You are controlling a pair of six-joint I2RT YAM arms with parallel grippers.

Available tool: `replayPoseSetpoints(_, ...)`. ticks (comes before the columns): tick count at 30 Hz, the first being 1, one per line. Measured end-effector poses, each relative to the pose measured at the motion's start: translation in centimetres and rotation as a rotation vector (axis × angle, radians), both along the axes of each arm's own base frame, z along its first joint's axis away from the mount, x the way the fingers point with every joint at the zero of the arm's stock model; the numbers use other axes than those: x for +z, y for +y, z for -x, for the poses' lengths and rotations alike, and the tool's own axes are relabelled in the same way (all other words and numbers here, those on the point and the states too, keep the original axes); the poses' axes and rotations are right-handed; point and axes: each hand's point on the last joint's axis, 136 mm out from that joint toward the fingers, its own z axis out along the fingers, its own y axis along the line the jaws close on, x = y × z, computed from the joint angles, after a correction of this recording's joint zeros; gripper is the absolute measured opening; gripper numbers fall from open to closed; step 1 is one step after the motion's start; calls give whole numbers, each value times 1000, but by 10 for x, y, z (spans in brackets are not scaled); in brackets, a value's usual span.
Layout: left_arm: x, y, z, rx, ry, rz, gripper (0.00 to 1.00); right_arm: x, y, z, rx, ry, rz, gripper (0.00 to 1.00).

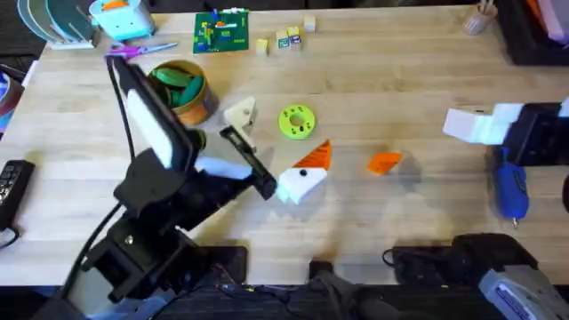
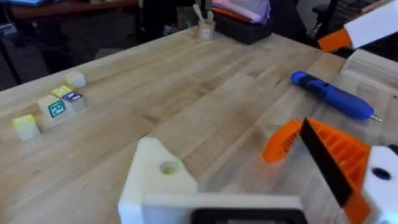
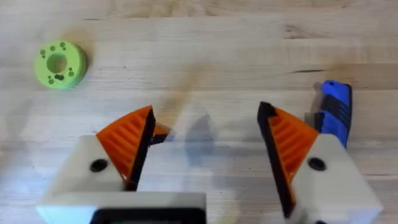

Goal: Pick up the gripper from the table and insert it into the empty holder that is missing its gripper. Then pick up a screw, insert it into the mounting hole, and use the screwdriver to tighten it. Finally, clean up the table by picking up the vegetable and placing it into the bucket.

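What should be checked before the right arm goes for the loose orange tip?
1. Orange tip free to grab: ok, it lies alone on the table.
2. Right fingers open and holding nothing: ok.
3. Right fingers above the tip: not ok, they sit off to one side, nearer the blue screwdriver.
4. Bare white block on the left arm uncovered, its hole showing: ok.
5. Left fingers spread, leaving room at the block: ok.
6. Screw located for later: cannot tell.
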Motion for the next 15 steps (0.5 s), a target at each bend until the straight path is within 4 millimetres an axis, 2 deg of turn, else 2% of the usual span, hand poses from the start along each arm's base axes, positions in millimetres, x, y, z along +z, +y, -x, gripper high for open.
replayPoseSetpoints(7, -11, 10, 14, 1, -51, 64, 999, 0, 0, 0, 0, 0, 0, 992)
replayPoseSetpoints(12, -27, 14, 20, 2, -40, 67, 999, 0, 0, 0, 0, 0, 0, 991)
replayPoseSetpoints(15, -27, 17, 23, 2, -42, 69, 999, 0, 0, 0, 0, 1, 0, 991)
